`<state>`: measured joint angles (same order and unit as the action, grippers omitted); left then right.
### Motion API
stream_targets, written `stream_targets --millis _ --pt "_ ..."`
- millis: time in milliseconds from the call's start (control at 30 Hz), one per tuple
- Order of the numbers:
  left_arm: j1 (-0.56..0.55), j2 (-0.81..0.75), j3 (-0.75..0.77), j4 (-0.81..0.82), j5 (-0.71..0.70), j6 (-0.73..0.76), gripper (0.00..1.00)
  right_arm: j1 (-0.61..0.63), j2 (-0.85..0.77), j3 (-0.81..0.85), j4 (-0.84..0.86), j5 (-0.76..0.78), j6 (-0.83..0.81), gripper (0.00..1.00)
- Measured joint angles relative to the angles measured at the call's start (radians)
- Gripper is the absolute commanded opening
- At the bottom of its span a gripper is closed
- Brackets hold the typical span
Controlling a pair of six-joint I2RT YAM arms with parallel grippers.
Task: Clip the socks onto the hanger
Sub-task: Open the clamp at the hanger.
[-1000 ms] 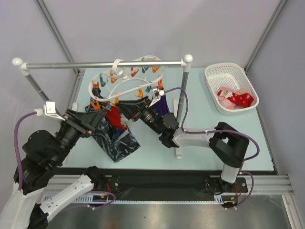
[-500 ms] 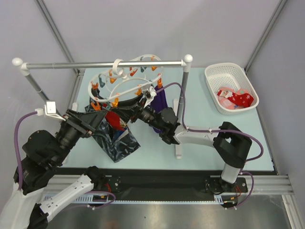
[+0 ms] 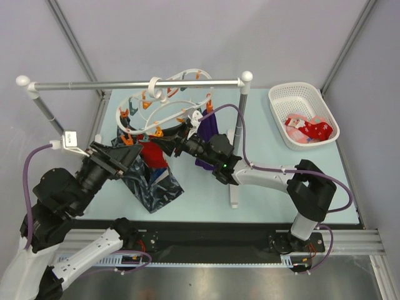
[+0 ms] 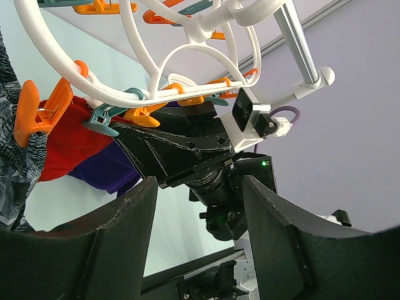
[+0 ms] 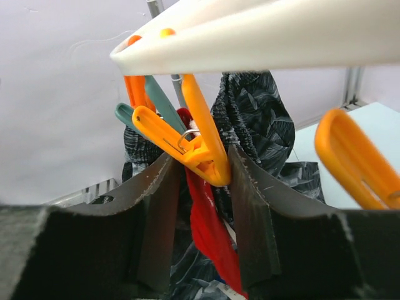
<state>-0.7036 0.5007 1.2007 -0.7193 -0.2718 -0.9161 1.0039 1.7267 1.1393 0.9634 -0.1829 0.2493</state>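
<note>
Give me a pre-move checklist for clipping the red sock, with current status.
1. Pin grip: right gripper closed on the orange clothespin: ok.
2. Sock position: red sock hangs just under that pin: ok.
3. Sock edge inside the pin's mouth: cannot tell.
4. Other arm: left gripper open, nothing between its fingers: ok.
5. Support: hanger hooked over the rail: ok.

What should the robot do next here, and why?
Probably the right end effector should squeeze harder on the orange clip between its fingers, opening it: the red sock hangs just behind, and the left end effector is open, holding nothing.
</note>
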Motion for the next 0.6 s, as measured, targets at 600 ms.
stream_targets --millis 600 --pt "0.0 0.084 -0.026 0.023 0.048 -0.084 0.6 0.05 -0.109 0.002 -0.186 0.09 -0.185 0.05"
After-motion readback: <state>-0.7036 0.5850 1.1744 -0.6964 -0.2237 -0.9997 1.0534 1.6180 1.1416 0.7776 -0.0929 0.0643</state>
